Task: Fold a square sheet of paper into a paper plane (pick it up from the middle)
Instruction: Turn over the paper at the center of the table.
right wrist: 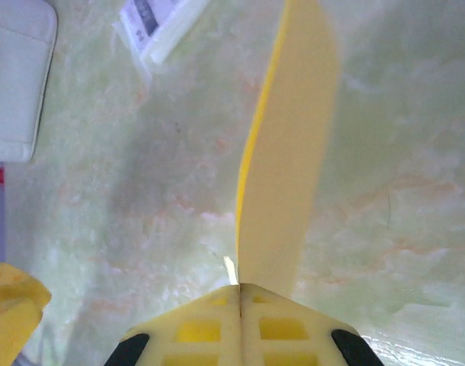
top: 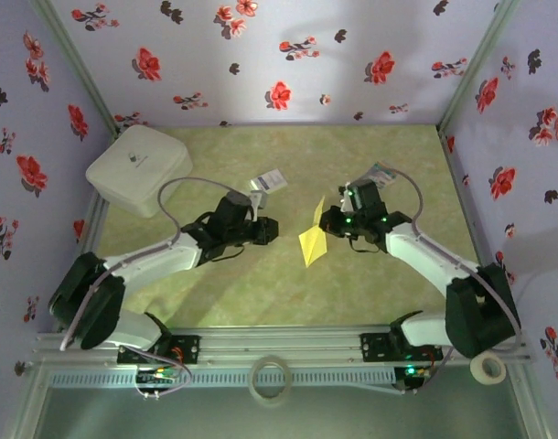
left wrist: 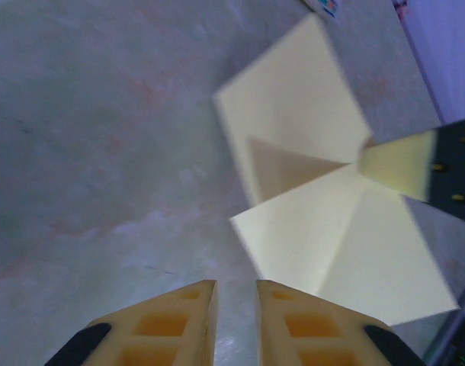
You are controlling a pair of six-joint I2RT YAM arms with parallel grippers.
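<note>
The right claw is gripping the paper near the middle of the top view, its jaws pressed together on one edge of the folded yellow sheet. In the right wrist view the paper is showing almost edge-on, a narrow strip running from the closed tips at bottom centre toward the top of the frame, so it is being held roughly upright rather than lying flat. I cannot tell whether its lower edge is touching the table. From the left wrist view its broad face is turning toward that camera at centre right, with creased flaps meeting at the spot where one of the right claw's fingers is pinching it at the right edge. The left claw is hovering just left of the paper in the top view. Its jaws are standing slightly apart with nothing between them, and the sheet is sitting clear of their tips. A white box is resting in the upper left of the table, and a small white card with blue print is lying beyond the left claw.
</note>
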